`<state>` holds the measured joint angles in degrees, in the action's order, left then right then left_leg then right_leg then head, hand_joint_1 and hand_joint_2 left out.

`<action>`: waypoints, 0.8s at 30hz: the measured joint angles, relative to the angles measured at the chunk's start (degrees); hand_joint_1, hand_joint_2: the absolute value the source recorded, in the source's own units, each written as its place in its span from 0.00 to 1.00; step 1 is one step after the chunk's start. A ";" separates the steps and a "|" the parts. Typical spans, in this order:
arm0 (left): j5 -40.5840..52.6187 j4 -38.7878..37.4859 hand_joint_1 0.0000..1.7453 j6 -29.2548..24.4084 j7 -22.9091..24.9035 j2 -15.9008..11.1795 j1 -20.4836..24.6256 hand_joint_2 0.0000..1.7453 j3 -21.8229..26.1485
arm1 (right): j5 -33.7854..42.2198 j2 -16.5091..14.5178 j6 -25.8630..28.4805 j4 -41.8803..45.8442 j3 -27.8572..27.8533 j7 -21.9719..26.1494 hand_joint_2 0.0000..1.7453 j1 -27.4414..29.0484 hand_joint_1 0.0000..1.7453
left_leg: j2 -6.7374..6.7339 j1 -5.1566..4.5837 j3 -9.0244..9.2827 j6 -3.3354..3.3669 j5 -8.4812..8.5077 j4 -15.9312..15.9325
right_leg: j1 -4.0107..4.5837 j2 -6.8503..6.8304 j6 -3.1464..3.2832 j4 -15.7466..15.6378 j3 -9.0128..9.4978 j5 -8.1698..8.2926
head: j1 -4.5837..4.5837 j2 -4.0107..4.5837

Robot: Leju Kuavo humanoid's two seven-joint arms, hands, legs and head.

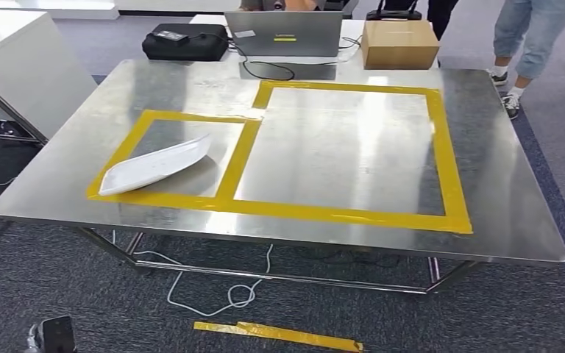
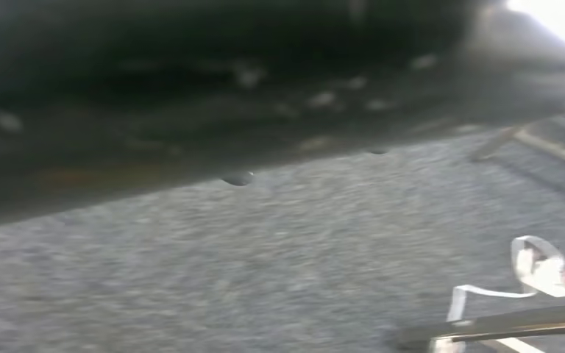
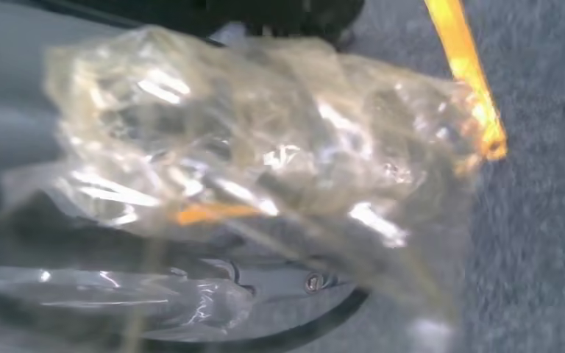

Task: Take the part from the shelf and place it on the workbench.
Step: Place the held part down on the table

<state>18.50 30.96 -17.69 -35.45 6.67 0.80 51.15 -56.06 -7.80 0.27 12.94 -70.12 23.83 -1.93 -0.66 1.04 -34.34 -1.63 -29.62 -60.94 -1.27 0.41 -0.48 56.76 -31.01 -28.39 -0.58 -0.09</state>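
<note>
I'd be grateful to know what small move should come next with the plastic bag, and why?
Probably lift the clear plastic bag up and forward toward the workbench. It hangs over the carpet, seemingly held at the right wrist; the larger taped rectangle is bare, the white part lying in the smaller one.

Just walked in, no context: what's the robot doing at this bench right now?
It stands facing the steel workbench with yellow tape rectangles marked on it. A white curved part already lies in the smaller left rectangle. In the right wrist view a crinkled clear plastic bag sits right in front of the camera over the carpet, apparently carried by the right hand, though the grip itself can't be made out. The left wrist view shows blurred carpet.
</note>
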 joint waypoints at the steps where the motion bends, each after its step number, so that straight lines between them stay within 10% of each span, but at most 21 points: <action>1: 0.51 -1.60 0.00 -0.27 0.07 -0.25 0.15 0.00 0.44 | -0.04 0.00 -0.01 0.00 -0.08 0.00 0.00 -0.01 0.00 | 0.08 0.01 -1.28 -0.09 -2.39 -3.41 | 0.12 -0.03 0.29 0.01 -0.31 0.20 | -0.12 0.00; 4: 1.65 -5.51 0.00 -0.74 0.28 -0.85 0.42 0.00 1.58 | -0.24 -0.01 -0.03 0.00 -0.37 -0.02 0.00 0.02 0.00 | 0.16 -0.04 -3.65 0.11 -6.42 -11.79 | 0.70 -0.06 0.80 0.06 -1.36 0.90 | -0.24 0.00; 9: 2.52 -8.54 0.00 -0.92 0.51 -1.57 1.07 0.00 2.37 | -0.37 -0.30 -0.13 0.00 -0.74 -0.02 0.00 -0.04 0.00 | 0.27 -0.78 6.01 2.12 -0.86 3.22 | 1.47 0.05 0.40 0.17 -2.35 2.07 | -0.20 0.00; 13: 3.40 -10.03 0.00 -1.27 0.98 -1.88 1.46 0.00 2.71 | -0.49 -0.39 -0.26 0.00 -0.84 0.02 0.00 -0.02 0.00 | 0.09 -1.15 6.34 2.99 0.27 5.16 | 1.20 -0.13 -0.95 0.41 -2.83 2.42 | -0.19 0.00; 19: 4.49 -11.48 0.00 -1.49 1.93 -1.88 1.58 0.00 2.84 | -0.68 -0.42 -0.49 -0.02 -0.86 0.02 0.00 0.02 0.00 | -0.36 -0.95 3.38 3.93 2.78 5.38 | 0.77 -0.16 -2.49 16.48 -8.02 -8.41 | 0.19 0.00; 21: 5.32 -12.02 0.00 -1.58 2.51 -1.80 1.59 0.00 2.84 | -0.77 -0.41 -0.66 -0.02 -0.88 0.02 0.00 0.05 0.00 | -0.37 -0.92 2.50 3.67 3.42 5.29 | 0.63 -0.26 -2.64 13.46 -4.70 -6.58 | 0.20 0.00; 24: 6.71 -12.80 0.00 -1.87 3.25 -1.51 1.65 0.00 2.80 | -0.93 -0.40 -0.91 -0.02 -0.88 -0.01 0.00 -0.21 0.00 | -0.38 -1.02 1.68 2.90 4.08 4.79 | 0.58 -0.54 -2.34 0.75 4.16 -3.33 | 0.18 0.00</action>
<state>25.22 18.16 -19.56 -32.21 5.16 2.45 53.95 -57.00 -8.20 -0.64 12.92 -71.01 23.82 -2.14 -1.04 0.02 -32.65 1.27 -25.54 -56.15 -0.68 -0.13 -2.82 57.51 -26.85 -31.72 -0.40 -0.09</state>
